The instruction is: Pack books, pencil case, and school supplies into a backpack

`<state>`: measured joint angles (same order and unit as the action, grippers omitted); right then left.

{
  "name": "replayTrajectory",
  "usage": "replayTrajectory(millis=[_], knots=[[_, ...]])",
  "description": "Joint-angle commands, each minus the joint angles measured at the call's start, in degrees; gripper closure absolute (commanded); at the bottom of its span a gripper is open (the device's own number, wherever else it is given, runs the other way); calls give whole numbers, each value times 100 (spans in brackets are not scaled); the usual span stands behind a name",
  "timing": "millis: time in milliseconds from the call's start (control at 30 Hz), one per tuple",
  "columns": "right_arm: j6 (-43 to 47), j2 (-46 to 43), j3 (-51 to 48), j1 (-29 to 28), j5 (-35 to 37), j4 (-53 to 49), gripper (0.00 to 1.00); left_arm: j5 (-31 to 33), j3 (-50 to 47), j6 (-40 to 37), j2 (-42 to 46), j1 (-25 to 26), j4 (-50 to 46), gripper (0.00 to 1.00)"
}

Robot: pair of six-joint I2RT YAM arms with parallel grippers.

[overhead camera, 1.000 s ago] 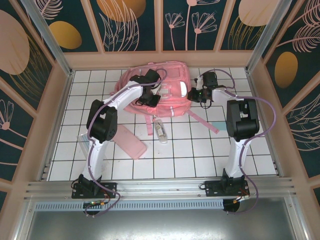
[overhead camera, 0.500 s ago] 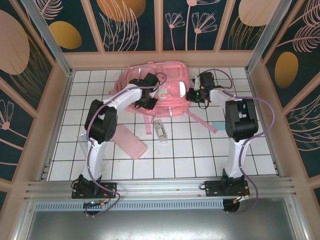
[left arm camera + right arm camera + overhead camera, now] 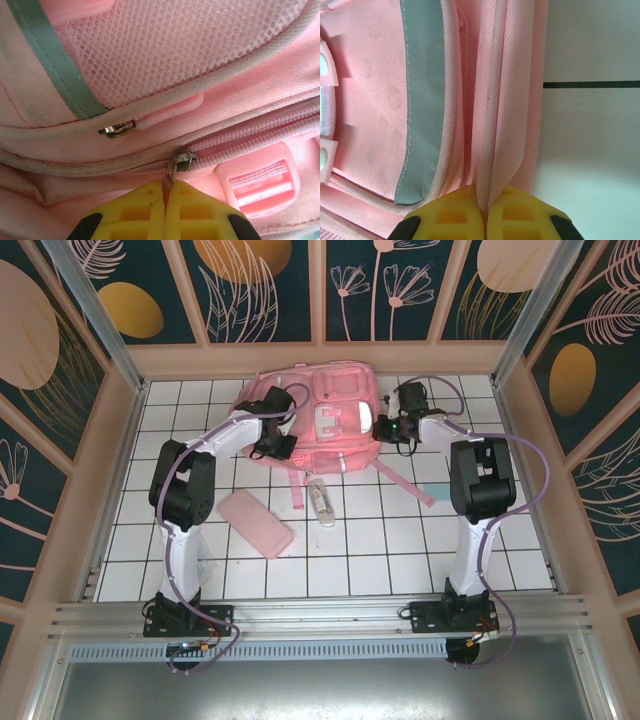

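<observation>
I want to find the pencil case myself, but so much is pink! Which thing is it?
Start at the big pink backpack at the far side of the tiled table. Nearer the front and a little left, the pencil case lies flat on the tiles. It is a plain pink oblong with rounded corners, no straps, while the narrow box to its right is see-through.
</observation>
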<state>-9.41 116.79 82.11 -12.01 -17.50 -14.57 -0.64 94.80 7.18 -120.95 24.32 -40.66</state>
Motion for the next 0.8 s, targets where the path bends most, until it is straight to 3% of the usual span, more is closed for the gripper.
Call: replayTrajectory(millis=[0, 100, 200, 300, 433, 500, 633, 767], knots=[[207, 98, 382, 492, 2083, -103, 100, 1288, -234, 206, 124, -450, -1066, 100], [62, 197, 675, 515, 2175, -198, 100, 524, -208, 355, 218, -445, -989, 100], [-129, 171, 959, 461, 1871, -364, 97, -1030, -319, 691, 650, -404, -403, 100], [-308, -152, 945, 325, 1578, -472, 56, -1911, -284, 1148, 1017, -242, 195, 100], [-675, -841, 562, 202, 1139, -563, 30, -2746, -156, 1760, 1203, -40, 959, 100], [-891, -1165, 264, 190, 701, -547, 23, -2920, -47, 2004, 1191, 52, 1236, 100], [-1697, -1897, -738, 47, -270, 70, 20, -3337, 25, 2482, 1043, 225, 1921, 100], [-2090, -2322, -1292, -391, -268, 406, 19, -2927, 285, 2163, 918, 275, 1470, 100]])
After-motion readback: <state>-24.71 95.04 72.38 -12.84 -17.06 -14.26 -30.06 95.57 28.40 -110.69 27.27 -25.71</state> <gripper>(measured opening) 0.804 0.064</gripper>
